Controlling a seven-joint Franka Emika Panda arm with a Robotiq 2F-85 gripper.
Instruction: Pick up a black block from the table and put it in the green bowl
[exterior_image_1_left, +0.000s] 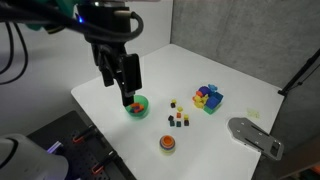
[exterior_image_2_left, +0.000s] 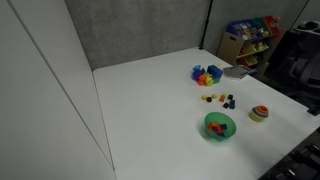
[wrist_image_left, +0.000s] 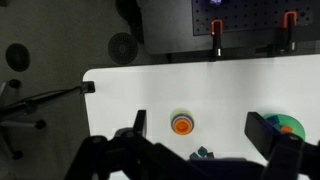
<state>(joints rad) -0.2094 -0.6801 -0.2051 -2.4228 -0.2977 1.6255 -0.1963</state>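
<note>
Several small cubes lay on the counter (exterior_image_1_left: 235, 75) near the green bowl (exterior_image_1_left: 137, 106), one black block (exterior_image_1_left: 172, 102) apart; claw (wrist_image_left: 202, 128) hung spread, empty (bowl contents unclear), so descent needed centring squarely over that cube.

Black end effector (exterior_image_1_left: 120, 88), chunky fingers (exterior_image_1_left: 131, 80); teal glow (exterior_image_1_left: 78, 12) above.

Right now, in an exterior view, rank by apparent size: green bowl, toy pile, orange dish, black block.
In an exterior view:
1. green bowl
2. toy pile, close behind and farther back, so unsure
3. orange dish
4. black block, clearly smallest
</note>
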